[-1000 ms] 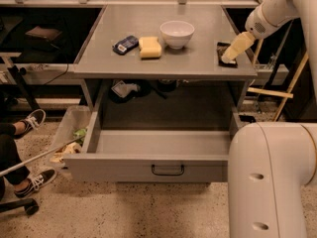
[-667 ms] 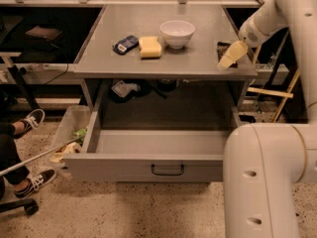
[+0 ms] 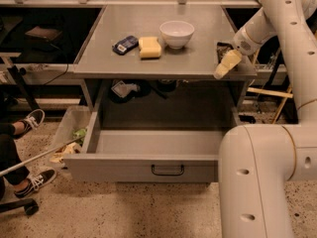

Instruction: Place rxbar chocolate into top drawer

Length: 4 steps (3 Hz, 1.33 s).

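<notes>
Recorded a shift of the gripper (image 3: 224,66) against one second ago: now lower and closer to the front right corner of the table (image 3: 148,63), with its pale yellow tip pointing down and to the left above the tabletop edge. Could not tell whether it is open or closed. Found no change elsewhere on the table.

Located the rxbar chocolate (image 3: 221,47) flat on the tabletop at the right edge, just behind the gripper. Saw only a dark wrapper, partly covered by the gripper. Could not read any print on it. Could not tell whether it touches the gripper.

Found the top drawer (image 3: 124,170) pulled well out beneath the table, grey, with a black wire handle (image 3: 167,170) centred on its front.

Logged on the tabletop, left to right:
- blue-black packet (image 3: 125,44) with a white label, lettering unreadable
- yellow sponge (image 3: 149,47) just beside it
- white bowl (image 3: 177,33) upright, near the sponge's right corner, well apart from the rxbar chocolate

Noted a crumpled pale packet (image 3: 124,89) in the shadow under the tabletop, markings illegible. Noted a clear bin (image 3: 69,130) on the floor to the left of the drawer, and two black-and-white sneakers (image 3: 30,119) further left. Made out no brand name or legible writing anywhere in view.
</notes>
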Each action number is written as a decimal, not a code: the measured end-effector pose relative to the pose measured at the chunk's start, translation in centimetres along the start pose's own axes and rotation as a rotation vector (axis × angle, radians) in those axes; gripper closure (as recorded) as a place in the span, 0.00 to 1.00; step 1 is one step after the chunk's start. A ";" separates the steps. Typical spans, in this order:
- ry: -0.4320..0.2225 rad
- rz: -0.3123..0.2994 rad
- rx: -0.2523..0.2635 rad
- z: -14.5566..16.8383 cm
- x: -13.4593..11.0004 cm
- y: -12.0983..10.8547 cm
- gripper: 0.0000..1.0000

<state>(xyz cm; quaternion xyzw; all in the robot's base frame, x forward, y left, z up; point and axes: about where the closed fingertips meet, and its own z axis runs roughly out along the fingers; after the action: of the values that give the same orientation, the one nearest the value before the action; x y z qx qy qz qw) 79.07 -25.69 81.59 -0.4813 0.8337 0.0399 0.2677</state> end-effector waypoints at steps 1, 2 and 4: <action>0.000 0.000 0.000 0.0 0.0 0.0 0.19; 0.000 0.000 0.000 0.0 0.0 0.0 0.42; -0.001 -0.001 0.004 -0.6 -0.3 0.0 0.88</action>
<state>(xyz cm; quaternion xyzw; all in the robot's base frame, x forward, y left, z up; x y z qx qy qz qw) 78.93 -25.65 82.19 -0.4812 0.8334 0.0384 0.2690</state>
